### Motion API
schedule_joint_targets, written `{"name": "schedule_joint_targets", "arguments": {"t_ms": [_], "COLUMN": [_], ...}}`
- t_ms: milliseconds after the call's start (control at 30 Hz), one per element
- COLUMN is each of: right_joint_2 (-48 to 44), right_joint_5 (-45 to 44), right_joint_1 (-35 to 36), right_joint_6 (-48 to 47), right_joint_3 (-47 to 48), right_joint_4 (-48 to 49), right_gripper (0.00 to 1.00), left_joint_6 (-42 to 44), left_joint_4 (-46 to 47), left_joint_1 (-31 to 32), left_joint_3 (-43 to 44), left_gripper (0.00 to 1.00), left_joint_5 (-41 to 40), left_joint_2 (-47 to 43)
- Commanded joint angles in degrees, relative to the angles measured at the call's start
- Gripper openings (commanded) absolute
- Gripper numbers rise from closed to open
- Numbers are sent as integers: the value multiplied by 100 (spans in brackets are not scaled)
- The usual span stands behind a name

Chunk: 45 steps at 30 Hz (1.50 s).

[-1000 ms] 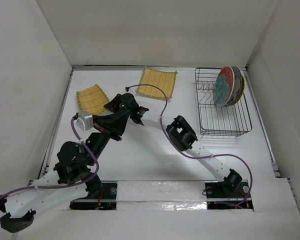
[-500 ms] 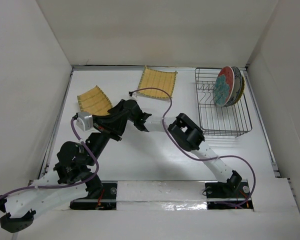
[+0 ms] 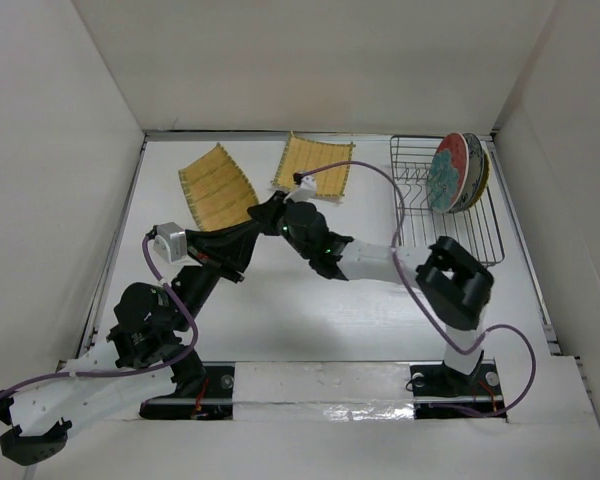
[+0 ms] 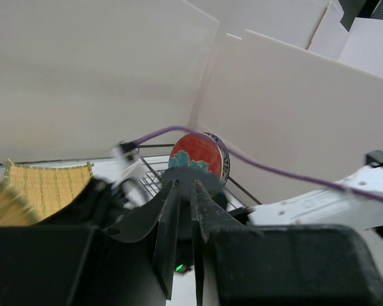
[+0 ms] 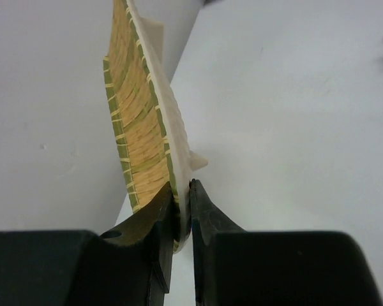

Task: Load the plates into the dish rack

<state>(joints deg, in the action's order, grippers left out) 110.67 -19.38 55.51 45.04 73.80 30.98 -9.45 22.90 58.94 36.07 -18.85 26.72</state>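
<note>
The right gripper (image 5: 182, 189) is pinching the square plate (image 5: 139, 127) by its rim alone, seemingly at a corner, risking slippage in transit.

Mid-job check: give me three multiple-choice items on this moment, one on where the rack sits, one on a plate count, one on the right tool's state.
1. Where on the table does the rectangular black thin-wire dish rack stand?
A. near left corner
B. far right corner
C. centre

2. How many square yellow ribbed bamboo-look plates are outside the rack?
A. none
B. one
C. two

3. The right tool is:
A. open above the rack
B. shut on a square plate's edge
C. open and empty over bare table

Answers:
1 B: the top view shows the rack at the far right of the table.
2 C: one plate is tilted up and one lies flat, both left of the rack.
3 B: the right wrist view shows both fingers clamped on the ribbed plate's rim.
</note>
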Motion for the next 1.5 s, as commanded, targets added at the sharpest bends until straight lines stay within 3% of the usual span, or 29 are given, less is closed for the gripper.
{"name": "schedule_joint_targets", "arguments": {"t_ms": [0,167,333,467,600,800,1067,1467], "right_joint_2": [-1262,-2943,-4341,-4895,-5231,-4987,-4318,-3509], "right_joint_5": [-1233,-1963,-2342,-2264,-1580,-1166,-1253,-1973], "right_joint_1": [-294,-1136,-2182,-3158,-4010,-4320,-4513,-4277], "right_joint_6": [-794,-1627,-2691,-3438,-3993,-4810,-5109,-5689], "right_joint_3": [-558,-1744,-1764,-1553,-1448,-1184,-771,-454], "right_joint_4": [788,42,-1215,-2304,-2789,-3072,-3063,-2853], "right_gripper": [0,0,0,0,0,0,0,0], "left_joint_6": [75,66,49,49,49,22,14,-4], "left_joint_4": [224,233,233,233,233,224,224,242], "left_joint_1": [30,30,30,30,30,30,30,30], "left_joint_3": [5,5,-4,-4,-4,-4,-4,-30], "left_gripper": [10,10,10,11,11,12,12,13], "left_joint_5": [75,110,127,136,154,189,189,163], "left_joint_2": [-18,0,53,70,105,167,114,176]}}
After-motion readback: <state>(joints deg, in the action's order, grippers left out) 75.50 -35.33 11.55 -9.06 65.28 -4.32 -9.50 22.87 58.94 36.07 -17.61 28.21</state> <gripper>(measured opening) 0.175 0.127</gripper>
